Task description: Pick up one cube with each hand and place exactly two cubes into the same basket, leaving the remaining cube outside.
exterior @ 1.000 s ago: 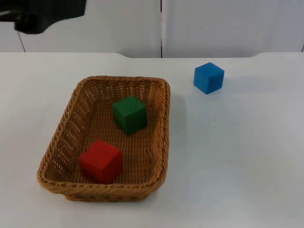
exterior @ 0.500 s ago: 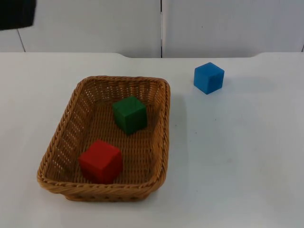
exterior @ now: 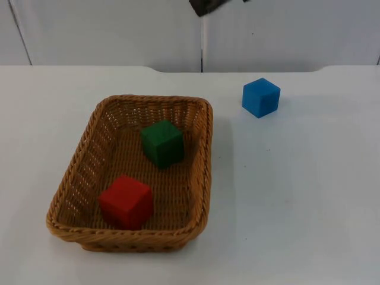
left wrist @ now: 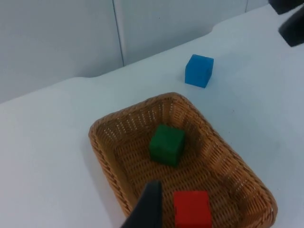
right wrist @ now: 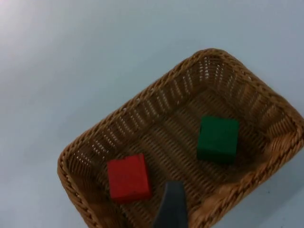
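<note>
A brown wicker basket (exterior: 77,178) stands on the left half of the white table. Inside it lie a green cube (exterior: 162,143) toward the far end and a red cube (exterior: 126,201) toward the near end. A blue cube (exterior: 260,97) sits alone on the table, outside the basket to its far right. The left gripper (left wrist: 146,211) hangs high off to the side of the basket (left wrist: 109,156), looking down on the green cube (left wrist: 167,144), the red cube (left wrist: 192,209) and the blue cube (left wrist: 198,71). The right gripper (right wrist: 172,206) also hovers high off to the side of the basket (right wrist: 142,104), looking down on the red cube (right wrist: 128,177) and the green cube (right wrist: 217,139).
A black piece of an arm (exterior: 208,6) juts in at the top edge of the top view, and a black arm part (left wrist: 290,19) shows beyond the blue cube in the left wrist view. The grey partition wall (exterior: 119,29) closes off the table's far side.
The left arm's dark bulk has slid out of the top view's upper left corner. A black arm piece has come in at the top edge, middle. Cubes and basket have not moved.
</note>
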Controlling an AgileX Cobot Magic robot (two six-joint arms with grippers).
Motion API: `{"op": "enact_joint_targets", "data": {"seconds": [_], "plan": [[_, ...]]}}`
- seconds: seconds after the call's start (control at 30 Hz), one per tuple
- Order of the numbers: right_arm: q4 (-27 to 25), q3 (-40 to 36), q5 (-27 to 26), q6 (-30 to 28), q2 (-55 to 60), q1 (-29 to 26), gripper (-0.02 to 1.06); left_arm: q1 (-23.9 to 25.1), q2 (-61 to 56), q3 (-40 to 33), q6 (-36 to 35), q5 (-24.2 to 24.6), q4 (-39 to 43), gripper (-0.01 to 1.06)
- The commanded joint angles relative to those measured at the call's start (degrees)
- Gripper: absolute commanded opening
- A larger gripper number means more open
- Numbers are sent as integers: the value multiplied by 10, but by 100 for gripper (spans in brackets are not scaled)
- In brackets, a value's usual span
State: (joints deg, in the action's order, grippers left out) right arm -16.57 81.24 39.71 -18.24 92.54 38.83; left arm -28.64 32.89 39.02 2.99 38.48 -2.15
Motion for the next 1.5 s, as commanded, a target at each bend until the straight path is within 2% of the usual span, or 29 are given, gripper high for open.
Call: {"op": "enact_joint_targets", "data": {"seconds": [0.0,0.07,0.27,0.47,0.6,0.77,1.03,1.17,1.3,1.47], "plan": [[-3,-42,-34,-8,-31,3,66,0,-12,1,-5,13,3,86],[-3,-82,-59,-8,-61,3,66,0,-25,1,-5,22,6,86],[-3,-155,-91,-8,-114,3,66,0,-56,1,-5,49,9,86],[-3,-239,-123,-8,-182,3,66,0,-101,1,-5,97,18,86],[-3,-285,-145,-8,-226,3,66,0,-138,-12,-5,101,15,86],[-3,-315,-147,-8,-263,3,66,0,-176,-40,-5,111,13,86],[-3,-356,-148,-8,-313,3,66,0,-215,-45,-6,127,12,86],[-3,-376,-148,-8,-335,3,66,0,-223,-45,-17,148,7,86],[-3,-411,-147,-7,-377,3,66,0,-242,-45,-17,195,18,86],[-3,-437,-147,-7,-421,3,66,0,-277,-45,-17,200,1,86]]}}
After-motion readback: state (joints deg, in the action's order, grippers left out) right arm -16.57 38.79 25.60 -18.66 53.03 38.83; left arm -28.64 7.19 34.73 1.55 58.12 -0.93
